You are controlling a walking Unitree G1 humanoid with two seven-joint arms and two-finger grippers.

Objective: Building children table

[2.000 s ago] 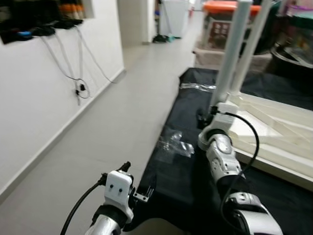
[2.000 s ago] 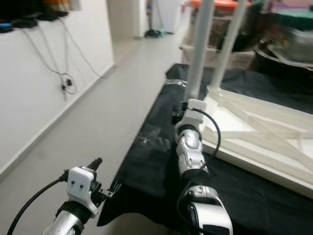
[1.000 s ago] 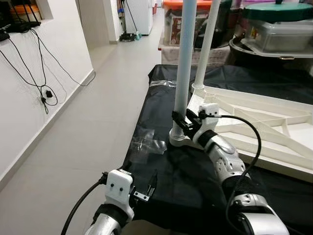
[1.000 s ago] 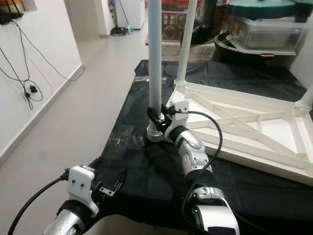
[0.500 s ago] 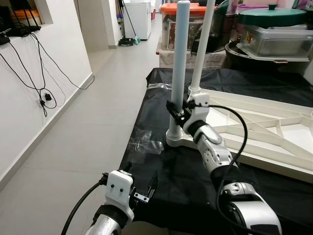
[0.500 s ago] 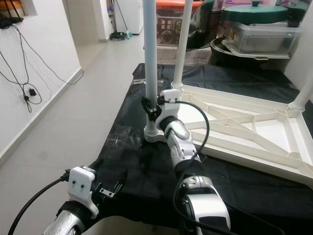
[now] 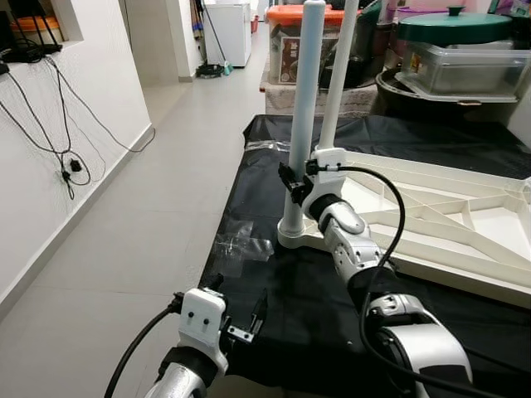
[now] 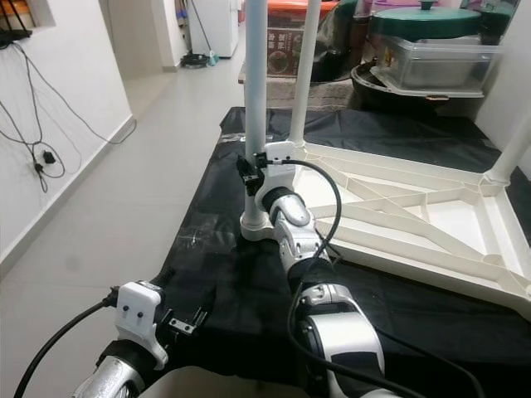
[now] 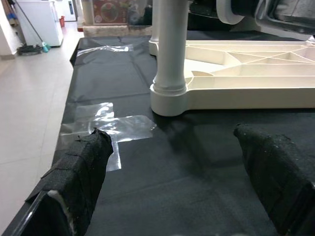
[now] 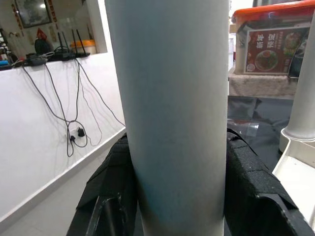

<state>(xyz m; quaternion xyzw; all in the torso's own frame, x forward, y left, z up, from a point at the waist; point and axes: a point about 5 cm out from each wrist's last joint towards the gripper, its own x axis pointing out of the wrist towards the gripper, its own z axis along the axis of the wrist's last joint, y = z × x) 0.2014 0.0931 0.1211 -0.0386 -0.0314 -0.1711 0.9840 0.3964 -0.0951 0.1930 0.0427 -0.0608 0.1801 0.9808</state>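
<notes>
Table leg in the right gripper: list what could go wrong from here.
1. The right gripper clamps the near table leg low down, so a sideways push may lever it crooked in its corner socket.
2. The upturned tabletop lies loose on the black sheet and could slide, since the left gripper hangs open, bracing nothing.

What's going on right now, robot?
Right gripper clamped on the near table leg, standing in upturned tabletop. Left gripper open, idle over black sheet. Nothing obstructing.
</notes>
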